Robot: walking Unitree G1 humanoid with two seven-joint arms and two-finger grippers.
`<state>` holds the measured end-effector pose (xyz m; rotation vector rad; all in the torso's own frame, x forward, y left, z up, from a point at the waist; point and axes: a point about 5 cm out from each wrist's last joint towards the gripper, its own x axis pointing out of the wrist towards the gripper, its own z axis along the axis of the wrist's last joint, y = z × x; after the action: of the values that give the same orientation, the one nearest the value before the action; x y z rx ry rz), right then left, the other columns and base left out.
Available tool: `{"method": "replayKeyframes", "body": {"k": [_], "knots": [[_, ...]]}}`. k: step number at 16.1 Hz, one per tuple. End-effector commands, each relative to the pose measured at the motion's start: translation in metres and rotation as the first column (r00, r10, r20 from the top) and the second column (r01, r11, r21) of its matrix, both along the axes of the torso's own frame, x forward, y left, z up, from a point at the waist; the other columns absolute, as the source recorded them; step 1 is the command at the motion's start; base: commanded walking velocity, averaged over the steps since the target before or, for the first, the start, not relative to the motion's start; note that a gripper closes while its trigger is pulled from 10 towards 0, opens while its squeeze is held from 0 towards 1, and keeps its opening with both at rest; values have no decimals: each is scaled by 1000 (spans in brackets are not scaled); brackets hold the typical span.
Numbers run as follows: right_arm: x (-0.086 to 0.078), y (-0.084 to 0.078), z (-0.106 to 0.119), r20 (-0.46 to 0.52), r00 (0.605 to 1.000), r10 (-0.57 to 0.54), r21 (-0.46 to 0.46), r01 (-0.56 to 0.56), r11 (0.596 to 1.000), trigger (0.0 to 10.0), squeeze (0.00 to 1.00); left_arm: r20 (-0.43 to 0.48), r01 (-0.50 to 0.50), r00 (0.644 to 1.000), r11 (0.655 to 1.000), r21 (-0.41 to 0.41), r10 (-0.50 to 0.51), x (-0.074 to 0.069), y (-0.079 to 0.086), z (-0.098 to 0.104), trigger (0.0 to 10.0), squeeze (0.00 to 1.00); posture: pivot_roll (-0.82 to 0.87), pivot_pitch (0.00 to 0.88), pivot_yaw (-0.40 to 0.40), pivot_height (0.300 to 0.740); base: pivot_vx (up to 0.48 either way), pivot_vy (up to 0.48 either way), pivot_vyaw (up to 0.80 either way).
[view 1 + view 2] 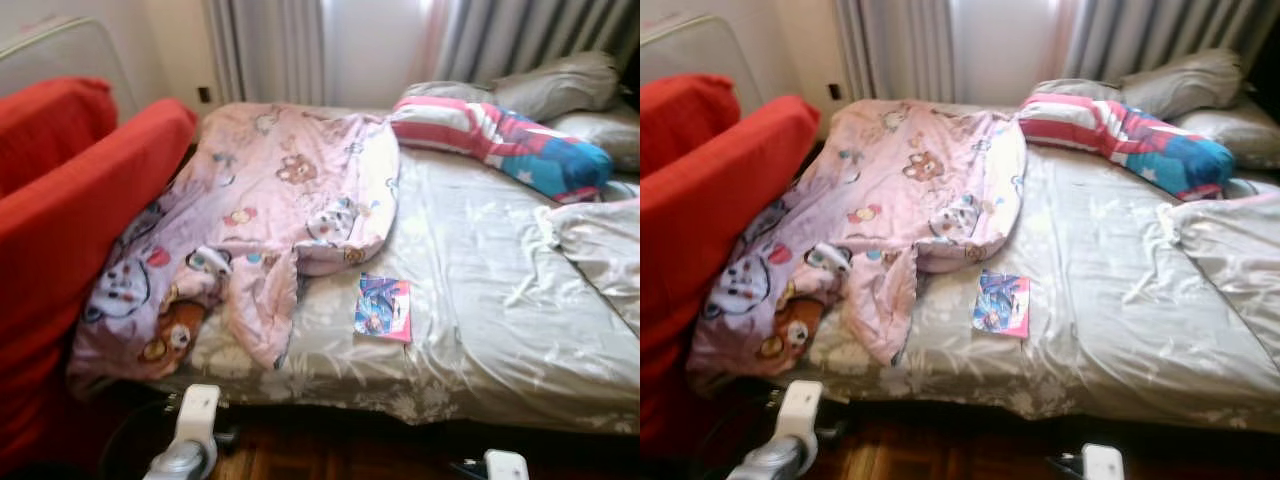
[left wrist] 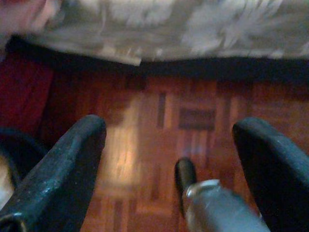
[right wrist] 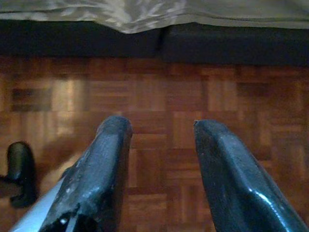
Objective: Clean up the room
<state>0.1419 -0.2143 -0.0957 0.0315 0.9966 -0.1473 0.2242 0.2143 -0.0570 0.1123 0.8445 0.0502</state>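
I'm facing the bed (image 1: 480, 300) with both arms hanging low over the parquet floor (image 3: 159, 96). The left end effector (image 2: 169, 159) and right end effector (image 3: 161, 159) are both spread and empty. The pink cartoon blanket (image 1: 270, 200) lies crumpled across the bed's left side, against the red sofa (image 1: 70, 200); a small book (image 1: 383, 308) sits just beside its edge. I'd lift the book off first, then straighten the blanket from a corner.

Bed (image 1: 470, 300) with blanket (image 1: 270, 200), book (image 1: 383, 308)

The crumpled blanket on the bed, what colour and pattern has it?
Pink blanket printed with cartoon bears; the left eye view shows it best.
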Motion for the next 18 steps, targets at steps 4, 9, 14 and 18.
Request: {"method": "replayKeyframes", "body": {"k": [4,9,14,18], "knots": [[-5,-1,-2,-19,1000,-5,-5,5,1000,10000,0,-1,17,1000,1000,3,-17,2,-3,1,10000,0,73,0,23,740,0,-264,706],[-5,-1,-2,-10,999,-38,5,38,999,10000,0,0,19,1000,1000,4,-19,3,-2,1,10000,0,66,0,25,740,0,-265,0],[-4,-2,-1,-3,999,-46,7,46,999,10000,0,4,13,1000,1000,1,-13,4,-2,2,10000,0,68,0,24,740,0,-318,0],[-4,-2,-1,1,997,-78,5,78,997,10000,0,5,12,1000,1000,2,-12,5,-2,3,10000,0,60,0,27,740,0,-319,0]]}}
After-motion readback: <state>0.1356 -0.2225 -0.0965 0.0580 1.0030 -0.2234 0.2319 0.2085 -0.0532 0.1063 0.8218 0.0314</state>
